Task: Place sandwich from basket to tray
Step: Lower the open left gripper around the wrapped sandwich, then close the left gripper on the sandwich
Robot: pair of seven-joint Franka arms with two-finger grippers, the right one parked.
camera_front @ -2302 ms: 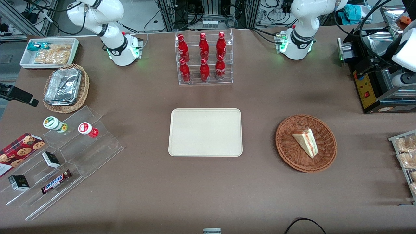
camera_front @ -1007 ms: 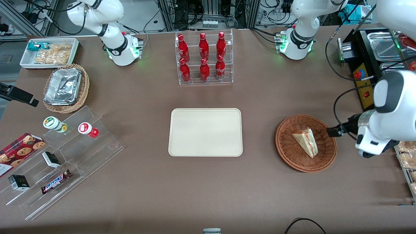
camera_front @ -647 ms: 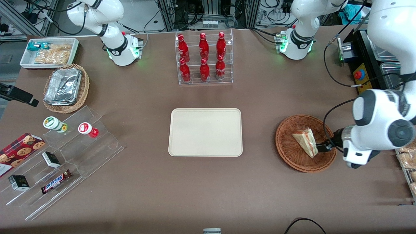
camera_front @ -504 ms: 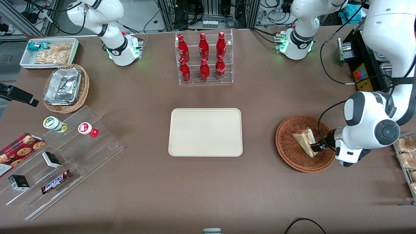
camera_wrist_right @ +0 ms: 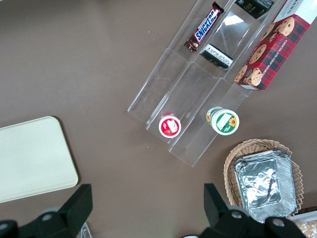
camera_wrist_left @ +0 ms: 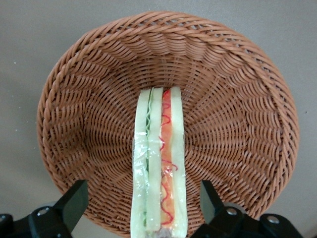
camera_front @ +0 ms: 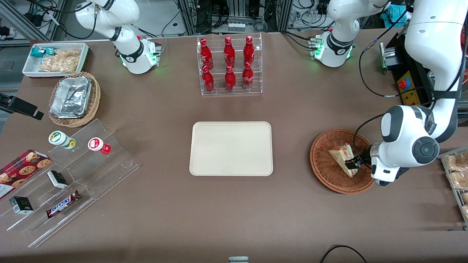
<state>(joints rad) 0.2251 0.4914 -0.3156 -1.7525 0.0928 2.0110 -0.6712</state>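
The sandwich [camera_front: 343, 159], a wrapped wedge of white bread with red and green filling, lies in the reddish-brown wicker basket [camera_front: 323, 171] toward the working arm's end of the table. It also shows in the left wrist view [camera_wrist_left: 158, 163], standing on edge in the basket [camera_wrist_left: 233, 119]. My left gripper [camera_front: 352, 163] is low over the basket at the sandwich's wide end. It is open [camera_wrist_left: 143, 208] and still above the sandwich. The cream tray [camera_front: 231, 148] lies bare at the table's middle.
A clear rack of red bottles [camera_front: 229, 65] stands farther from the front camera than the tray. A black machine [camera_front: 413, 91] and a rack of bagged snacks [camera_front: 457, 175] sit near the working arm. Clear shelves with snacks [camera_front: 65, 175] and a foil-filled tan basket [camera_front: 73, 98] lie toward the parked arm's end.
My left arm came in from the table's edge and came down over the basket. The open gripper is now above the sandwich's wide end. The sandwich has not moved.
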